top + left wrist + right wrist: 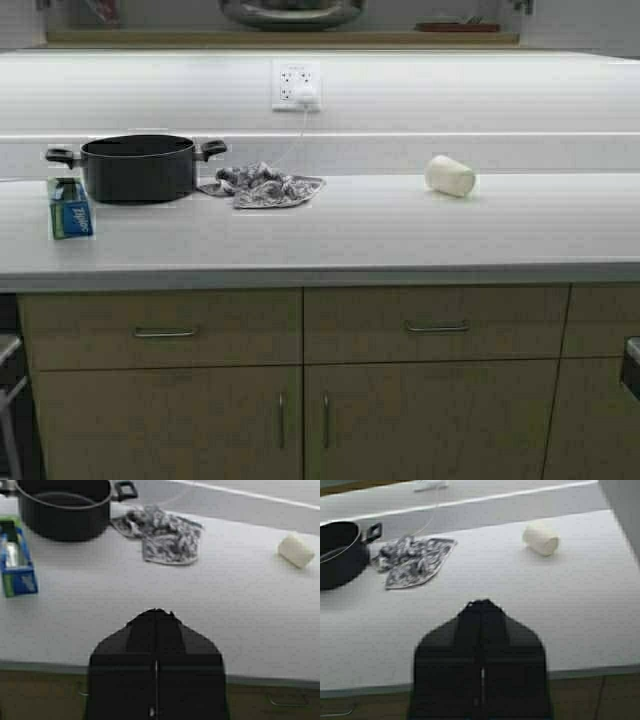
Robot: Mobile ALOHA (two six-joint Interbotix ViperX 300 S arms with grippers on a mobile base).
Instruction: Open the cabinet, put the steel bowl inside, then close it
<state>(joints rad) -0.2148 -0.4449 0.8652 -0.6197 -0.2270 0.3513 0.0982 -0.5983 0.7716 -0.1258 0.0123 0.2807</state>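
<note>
Looking up at the tan wood-grain wall cabinet (150,38) along the top edge of the high view, with only its bottom rail and a strip of grey interior showing. Finding the wide, shiny stainless-steel bowl (290,12) sitting inside it, near the middle, cut off by the frame; something flat and red (455,26) lying further right on the same shelf.

Holding the left black gripper (156,612) short of the front edge of the pale grey countertop (380,230), fingers pressed together and pinching nothing. Holding the right black gripper (481,602) likewise short of the front edge, fingers also pressed together and gripping nothing. Seeing neither gripper in the high view.

Noting, down on the counter, a black two-handled pot (138,165) standing at the left, a crumpled grey patterned cloth (262,185) lying just beside its right handle, a blue and green box (70,207) standing in front of the pot, and a white cup (450,176) lying on its side well apart to the right. Noting a white wall outlet (296,85) with a plug in it on the backsplash, and tan base cabinets (300,400) with drawers running below.
</note>
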